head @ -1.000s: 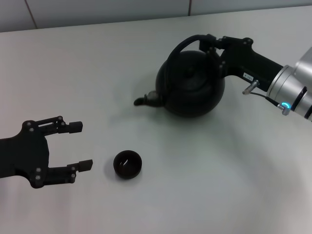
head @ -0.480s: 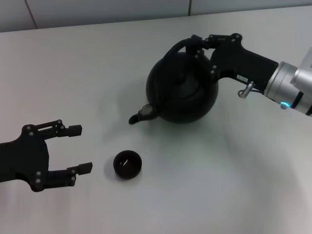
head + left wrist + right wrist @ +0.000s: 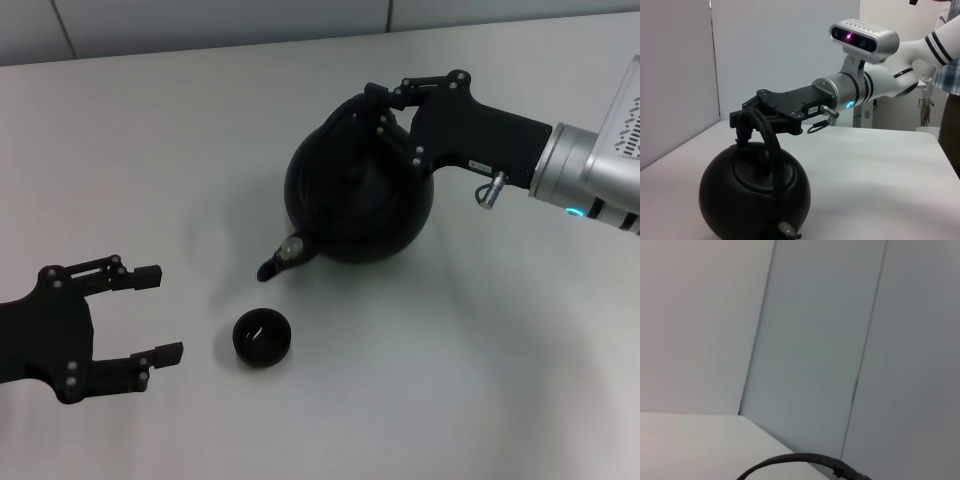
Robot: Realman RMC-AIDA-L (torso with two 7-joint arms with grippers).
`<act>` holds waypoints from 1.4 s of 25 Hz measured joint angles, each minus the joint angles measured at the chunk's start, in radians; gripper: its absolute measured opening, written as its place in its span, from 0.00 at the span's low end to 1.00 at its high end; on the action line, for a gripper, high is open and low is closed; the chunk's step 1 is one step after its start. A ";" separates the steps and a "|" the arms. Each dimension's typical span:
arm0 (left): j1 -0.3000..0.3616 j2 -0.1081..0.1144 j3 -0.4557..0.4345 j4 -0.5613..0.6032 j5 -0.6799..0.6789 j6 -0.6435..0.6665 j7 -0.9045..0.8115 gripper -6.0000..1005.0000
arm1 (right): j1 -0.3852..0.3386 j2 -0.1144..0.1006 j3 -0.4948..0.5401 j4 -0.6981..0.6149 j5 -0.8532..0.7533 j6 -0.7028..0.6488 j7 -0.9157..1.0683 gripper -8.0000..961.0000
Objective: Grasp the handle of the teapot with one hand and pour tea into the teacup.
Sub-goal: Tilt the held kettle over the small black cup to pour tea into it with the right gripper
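- Teapot first: we see the large round matte-black teapot [image 3: 358, 200] right of centre held up above the pale grey tabletop [image 3: 180, 150], tilted so that its short stubby spout [image 3: 279, 258] points down toward the near left.
- We find the tall black arched hoop handle [image 3: 345, 110] over its top, held at its far right end; in the left wrist view the same hoop [image 3: 767, 135] rises from the pot's body [image 3: 755, 192] up into the black fingers.
- We see the right gripper [image 3: 385, 105], a black claw on a silver wrist reaching in from the right, clamped tight on that handle, its fingers pressed against the hoop.
- From the right wrist view we make out only a thin curve of the handle [image 3: 790, 460] against a pale wall.
- We place the tiny round black handleless teacup [image 3: 262, 338] nearer to us, to the near left of the pot, upright on the table; the spout tip is just above and beyond its rim, apart from it.
- We cannot tell whether any tea is running.
- We see the left gripper [image 3: 155, 312] at the near left, left of the cup and apart from it, with its two black fingers spread wide and holding nothing.
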 joint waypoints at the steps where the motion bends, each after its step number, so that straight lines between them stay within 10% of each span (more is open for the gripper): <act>1: 0.001 0.000 0.000 0.000 0.000 0.000 0.000 0.78 | -0.001 0.000 0.000 -0.004 -0.005 0.000 -0.001 0.15; 35: -0.005 -0.001 -0.002 0.002 0.000 -0.013 0.000 0.78 | -0.036 0.005 -0.047 -0.111 -0.023 -0.041 -0.049 0.14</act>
